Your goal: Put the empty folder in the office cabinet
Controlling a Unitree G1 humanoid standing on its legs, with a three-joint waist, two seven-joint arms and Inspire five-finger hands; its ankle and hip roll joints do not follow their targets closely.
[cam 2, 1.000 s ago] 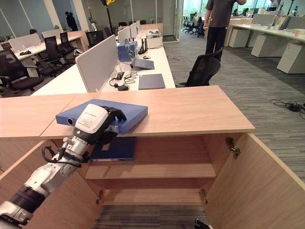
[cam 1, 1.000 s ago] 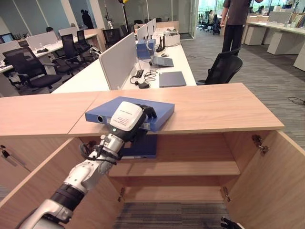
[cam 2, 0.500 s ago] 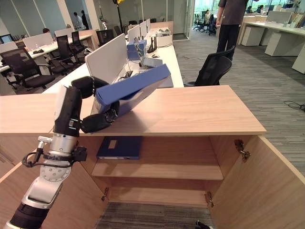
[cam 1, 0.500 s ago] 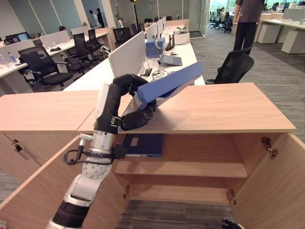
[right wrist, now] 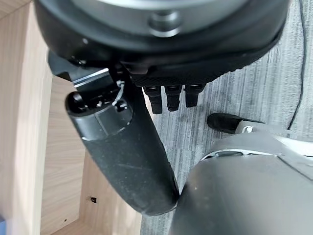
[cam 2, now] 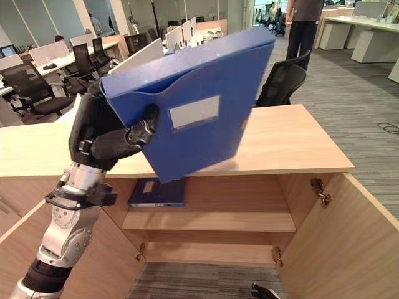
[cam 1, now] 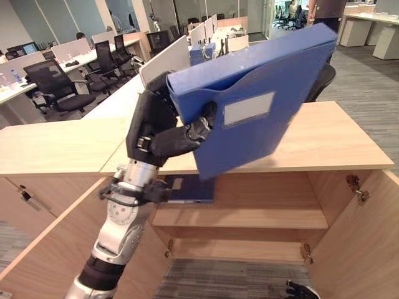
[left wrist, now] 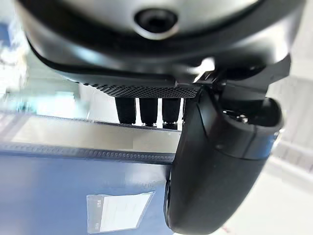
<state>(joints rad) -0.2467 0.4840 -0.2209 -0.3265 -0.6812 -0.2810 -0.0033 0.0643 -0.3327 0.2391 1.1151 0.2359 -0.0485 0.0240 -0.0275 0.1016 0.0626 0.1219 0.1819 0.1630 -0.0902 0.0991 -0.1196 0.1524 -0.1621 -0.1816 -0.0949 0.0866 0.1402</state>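
Blue folder (cam 1: 259, 103) held up in the air above the wooden cabinet (cam 1: 324, 140), tilted.

The left hand (cam 1: 159, 128) clamps the folder's spine end, thumb pressed on the labelled front face and fingers curled over the edge behind. A second blue folder (cam 1: 190, 189) lies flat on the upper shelf inside. The right hand (right wrist: 132, 152) hangs low by the floor, fingers straight and relaxed.

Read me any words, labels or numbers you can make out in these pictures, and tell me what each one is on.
No text is readable.
Blue folder in the left robot hand: its pale label looks blank or too faint.
Second folder on the cabinet shelf: its small label is too small to read.
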